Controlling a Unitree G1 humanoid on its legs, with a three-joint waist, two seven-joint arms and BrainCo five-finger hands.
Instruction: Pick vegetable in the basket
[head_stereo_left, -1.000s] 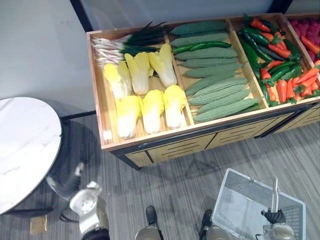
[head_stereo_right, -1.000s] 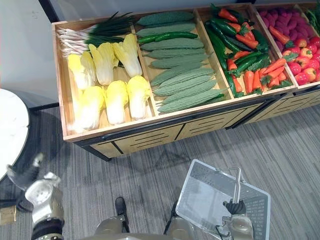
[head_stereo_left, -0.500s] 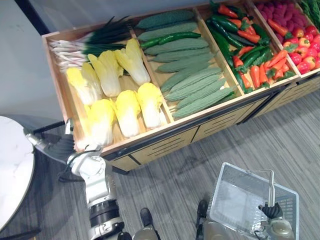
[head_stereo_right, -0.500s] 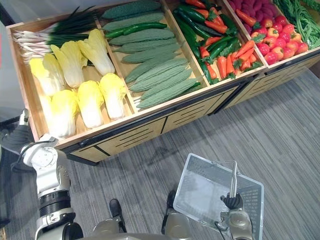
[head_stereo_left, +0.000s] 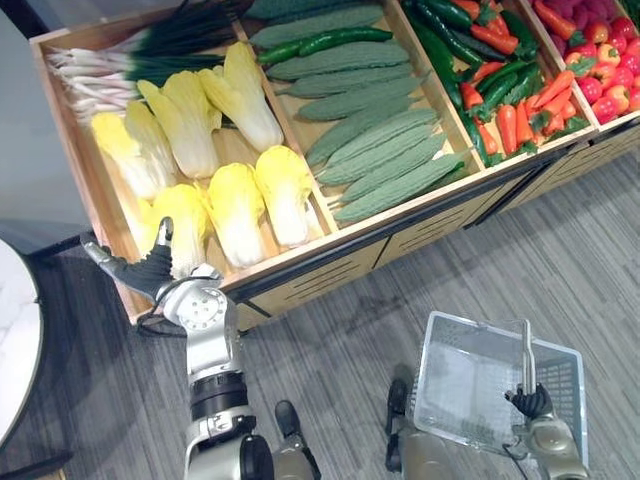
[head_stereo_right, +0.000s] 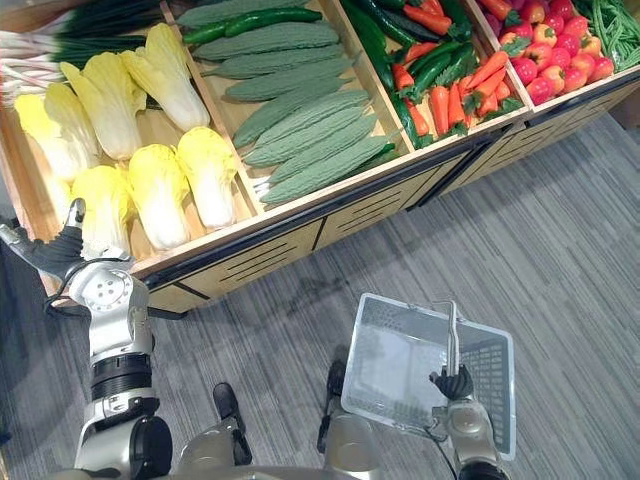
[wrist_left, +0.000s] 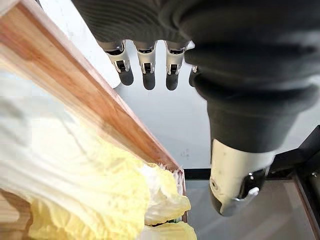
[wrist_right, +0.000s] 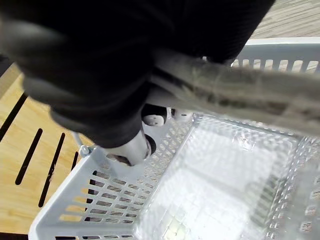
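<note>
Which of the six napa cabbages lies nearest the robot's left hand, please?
The leftmost napa cabbage of the front row: the left hand is right beside it, while the other five lie farther away.

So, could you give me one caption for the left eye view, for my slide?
Open left hand near yellow cabbages; right hand grips handle of empty basket.

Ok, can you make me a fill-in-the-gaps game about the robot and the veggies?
The right hand holds the basket by its ____. Inside, the basket is ____. The left hand, fingers open, is beside the ____ cabbages.
Missing words: handle, empty, yellow.
</note>
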